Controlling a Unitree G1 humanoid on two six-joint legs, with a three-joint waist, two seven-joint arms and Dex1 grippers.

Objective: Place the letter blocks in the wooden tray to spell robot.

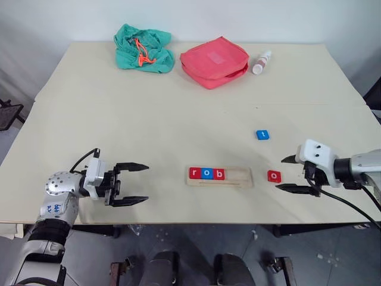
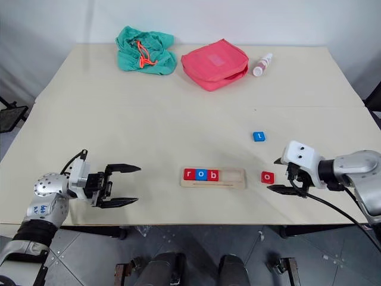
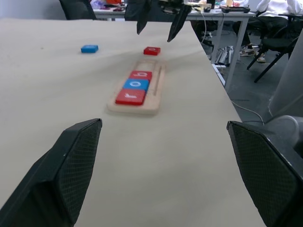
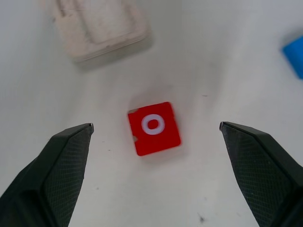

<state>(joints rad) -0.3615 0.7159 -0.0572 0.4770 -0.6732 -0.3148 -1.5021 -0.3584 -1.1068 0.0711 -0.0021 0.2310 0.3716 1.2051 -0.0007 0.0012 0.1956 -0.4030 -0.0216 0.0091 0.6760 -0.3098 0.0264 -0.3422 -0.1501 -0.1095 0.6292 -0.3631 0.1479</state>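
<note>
right tool [image 1: 288, 173] wide, empty, lower right by red o block [image 1: 274, 176] | left tool [image 1: 136, 184] wide, empty, lower left | wooden tray [image 1: 235, 177] holds r-o-b

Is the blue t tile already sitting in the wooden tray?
No, the blue t tile lies loose on the table, apart from the wooden tray.

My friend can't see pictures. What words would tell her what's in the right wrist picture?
A red letter block with a white o lies flat on the pale table, between the right gripper's two wide-open black fingers. An end of the wooden tray and a corner of a blue block sit beyond it.
</note>
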